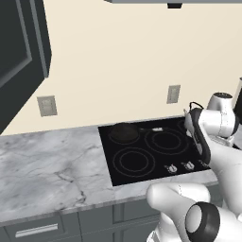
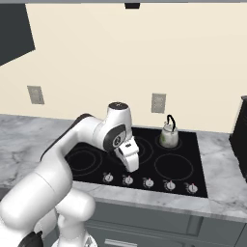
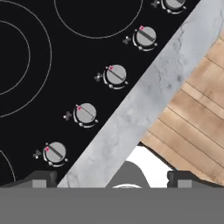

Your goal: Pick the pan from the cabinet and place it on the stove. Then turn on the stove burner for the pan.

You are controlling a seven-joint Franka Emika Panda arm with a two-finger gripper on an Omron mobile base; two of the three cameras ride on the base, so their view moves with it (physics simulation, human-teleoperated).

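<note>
On the stove: the pan (image 1: 124, 132) sits on the back left ring of the stove (image 1: 142, 177), its thin handle (image 1: 150, 129) pointing right.
Stove: flat black glass set in the grey marble tabletop (image 1: 47, 170).
Kettle: a pale kettle (image 2: 169, 135) stands on the back right ring, well apart from the pan.
Knobs: five small round knobs (image 3: 116, 75) sit in a row along the front edge of the stove.
Hand: the hand (image 3: 109, 181) hangs over the front edge of the stove, near the knobs, touching nothing. Its two dark tips (image 3: 40, 178) are far apart, so it is wide and holds nothing.
Cabinet: the dark grey cabinet (image 1: 21, 52) is up on the left wall.
Wall: two grey plug plates (image 1: 47, 105) are on the cream wall.
</note>
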